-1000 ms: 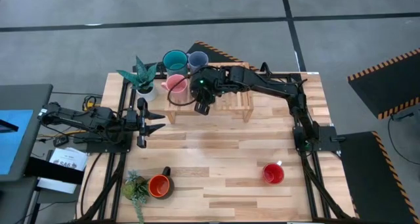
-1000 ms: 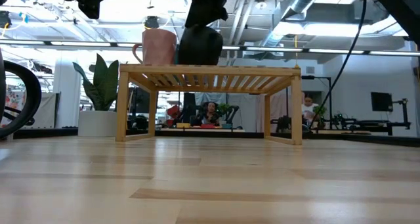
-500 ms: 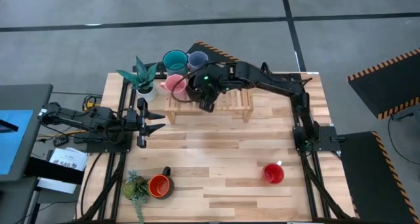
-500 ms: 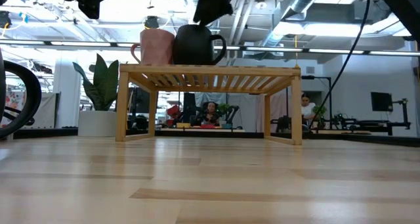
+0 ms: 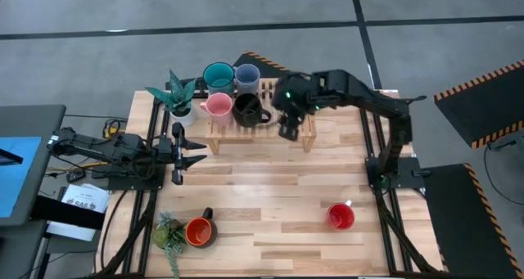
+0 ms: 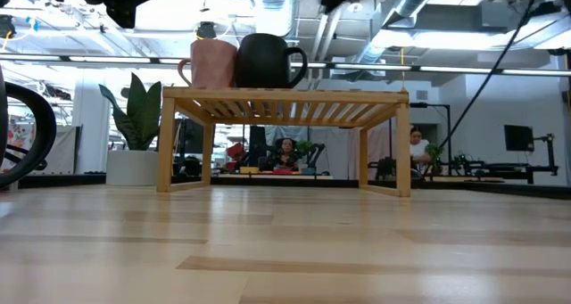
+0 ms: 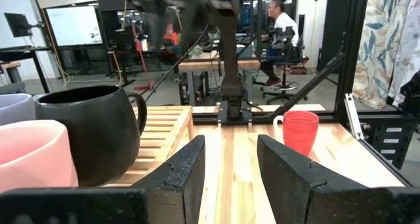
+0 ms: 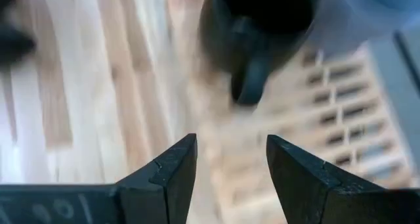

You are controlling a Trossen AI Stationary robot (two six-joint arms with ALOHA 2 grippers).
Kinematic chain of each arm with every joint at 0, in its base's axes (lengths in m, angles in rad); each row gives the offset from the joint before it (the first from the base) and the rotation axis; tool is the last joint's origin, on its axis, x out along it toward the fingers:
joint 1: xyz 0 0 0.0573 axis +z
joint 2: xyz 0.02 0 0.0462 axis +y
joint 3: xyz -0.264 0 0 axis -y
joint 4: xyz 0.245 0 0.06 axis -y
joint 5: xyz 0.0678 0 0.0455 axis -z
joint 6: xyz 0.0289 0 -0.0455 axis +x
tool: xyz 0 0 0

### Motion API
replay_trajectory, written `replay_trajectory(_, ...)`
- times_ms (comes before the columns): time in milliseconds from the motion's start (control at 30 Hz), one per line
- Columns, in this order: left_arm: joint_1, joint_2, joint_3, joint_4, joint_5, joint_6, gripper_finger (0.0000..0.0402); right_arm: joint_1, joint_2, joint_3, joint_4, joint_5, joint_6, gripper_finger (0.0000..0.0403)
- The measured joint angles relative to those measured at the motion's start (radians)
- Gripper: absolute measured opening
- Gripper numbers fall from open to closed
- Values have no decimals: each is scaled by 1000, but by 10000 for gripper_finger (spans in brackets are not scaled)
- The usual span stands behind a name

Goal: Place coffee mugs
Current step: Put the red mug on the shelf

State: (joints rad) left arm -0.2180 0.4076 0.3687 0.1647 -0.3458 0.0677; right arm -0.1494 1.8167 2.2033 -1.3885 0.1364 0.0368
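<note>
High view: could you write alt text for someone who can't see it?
From above, the right gripper hangs open over a wooden rack, beside the black mug and pink mug standing on it. Teal and grey-blue mugs sit behind; orange and red mugs wait on the table. The left gripper rests at the left edge.

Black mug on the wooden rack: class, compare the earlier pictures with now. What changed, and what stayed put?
The right gripper let go of the black mug, leaving it on the wooden rack beside the pink mug, and drew back to the right, open. The left gripper, red mug and orange mug stayed put.
</note>
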Motion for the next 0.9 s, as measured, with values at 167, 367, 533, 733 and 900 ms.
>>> replay_trajectory(167, 0, 0, 0, -2, 0, 0, 126, 50, -173, -329, 112, 70, 54, 209)
replay_trajectory(367, 0, 0, 0, 2, 0, 25, 126, 82, -479, -806, 352, 98, 166, 209)
replay_trajectory(533, 0, 0, 0, 3, 0, 29, 126, 130, -746, -1147, 673, 98, 207, 209)
replay_trajectory(733, 0, 0, 0, 4, 0, 29, 126, 183, -929, -1354, 955, 91, 202, 209)
replay_trajectory(900, 0, 0, 0, 5, 0, 29, 126, 195, -957, -1365, 982, 90, 202, 209)
